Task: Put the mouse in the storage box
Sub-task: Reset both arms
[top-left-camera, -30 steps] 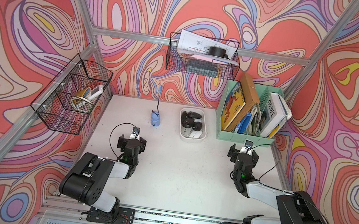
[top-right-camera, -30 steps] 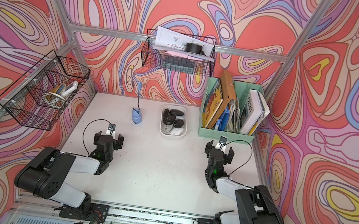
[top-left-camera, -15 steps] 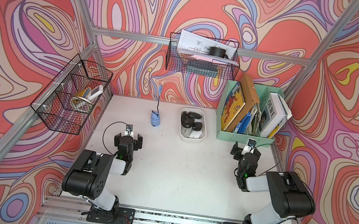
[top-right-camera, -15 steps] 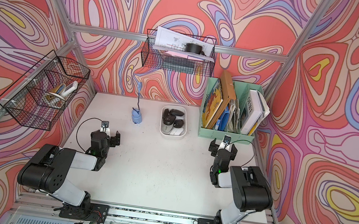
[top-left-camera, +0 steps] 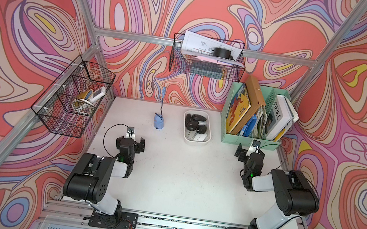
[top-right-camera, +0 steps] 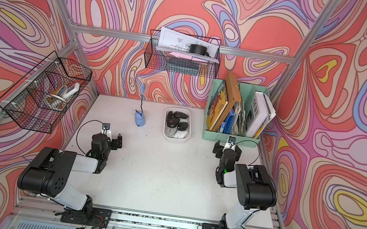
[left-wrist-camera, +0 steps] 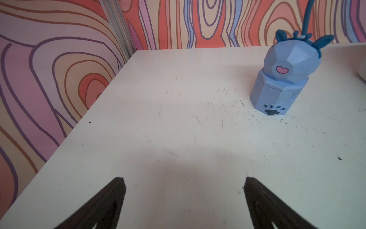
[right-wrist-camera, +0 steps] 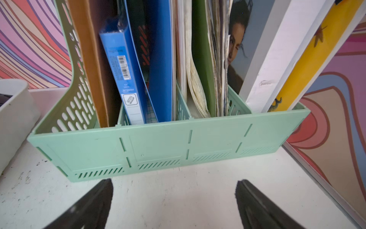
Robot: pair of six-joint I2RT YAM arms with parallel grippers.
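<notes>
Mice (top-left-camera: 194, 124) are lying inside the storage box (top-left-camera: 194, 142); the left end effector (top-left-camera: 131, 140) and right end effector (top-left-camera: 250, 152) are hovering near it, gaping wide (gripping nothing).

Bare table (top-left-camera: 180, 181) lies open near me. Blue animal figurine (top-left-camera: 158, 122), storage box (top-left-camera: 195, 142) and file organizer (top-left-camera: 235, 139) block the far side.

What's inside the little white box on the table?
The storage box holds several black computer mice and a white mouse at its near end, piled together. They cover its floor, so anything underneath is hidden.
</notes>
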